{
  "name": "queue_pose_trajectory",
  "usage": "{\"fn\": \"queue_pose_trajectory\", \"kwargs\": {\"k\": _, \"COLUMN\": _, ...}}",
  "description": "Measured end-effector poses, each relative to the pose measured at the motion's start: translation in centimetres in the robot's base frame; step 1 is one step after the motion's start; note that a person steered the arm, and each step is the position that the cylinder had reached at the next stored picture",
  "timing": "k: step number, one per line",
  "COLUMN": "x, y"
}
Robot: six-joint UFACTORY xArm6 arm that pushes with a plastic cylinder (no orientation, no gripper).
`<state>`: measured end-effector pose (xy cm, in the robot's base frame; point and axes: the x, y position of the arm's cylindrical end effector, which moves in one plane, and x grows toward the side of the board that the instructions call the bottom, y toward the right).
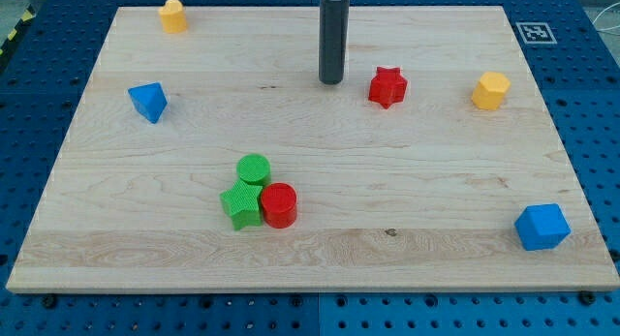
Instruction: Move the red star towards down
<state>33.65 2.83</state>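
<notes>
The red star lies on the wooden board, right of centre in the upper part of the view. My tip rests on the board just to the star's left, a small gap apart, at about the same height in the view. The dark rod rises straight up out of the view's top.
A green cylinder, a green star and a red cylinder cluster below centre-left. A blue triangular block lies left, a yellow block top left, a yellow hexagon right, a blue block bottom right.
</notes>
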Motion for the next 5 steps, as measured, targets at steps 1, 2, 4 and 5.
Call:
{"fn": "queue_pose_trajectory", "kwargs": {"k": 1, "x": -0.9, "y": 3.3}}
{"fn": "queue_pose_trajectory", "kwargs": {"k": 2, "x": -0.9, "y": 7.2}}
{"fn": "queue_pose_trajectory", "kwargs": {"k": 4, "x": 1.6, "y": 10.6}}
{"fn": "queue_pose_trajectory", "kwargs": {"k": 5, "x": 3.0, "y": 8.1}}
